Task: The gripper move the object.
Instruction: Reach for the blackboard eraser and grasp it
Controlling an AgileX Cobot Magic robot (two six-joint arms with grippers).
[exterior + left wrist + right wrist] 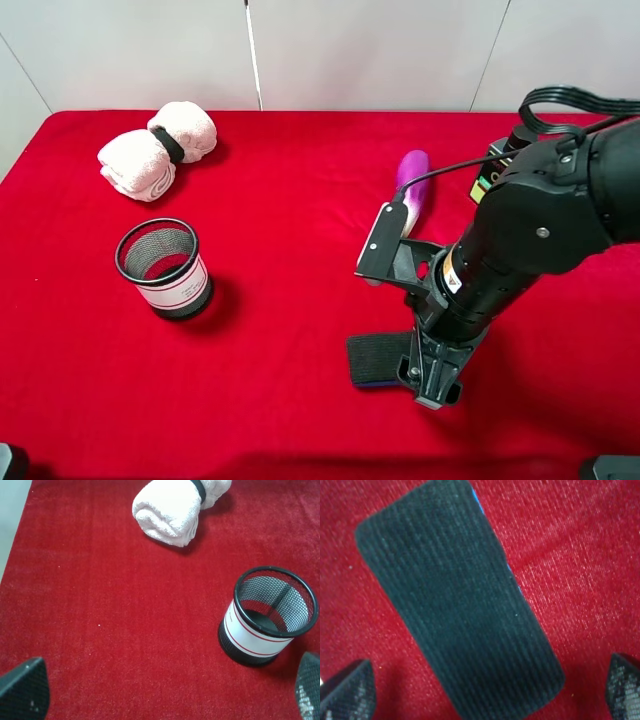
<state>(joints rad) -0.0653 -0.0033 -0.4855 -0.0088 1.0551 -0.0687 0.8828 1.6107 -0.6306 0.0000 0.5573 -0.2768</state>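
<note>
We see the flat dark felt pad with the thin blue base (pixel 378 358) lying on the red table (pixel 280 420), near the front edge and a bit right of the middle. The right black claw (pixel 432 385) hangs just over it. Its fingers (pixel 347 692) are wide apart, one on each side, not touching. The left claw (pixel 165 692) is wide too and holds nothing. A purple eggplant (pixel 413 185) lies farther back.

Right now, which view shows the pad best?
The right wrist view: the pad fills the frame, felt top and blue edge clear. The exterior high view shows only one end, the right arm hiding the rest. The left wrist view misses it.
</note>
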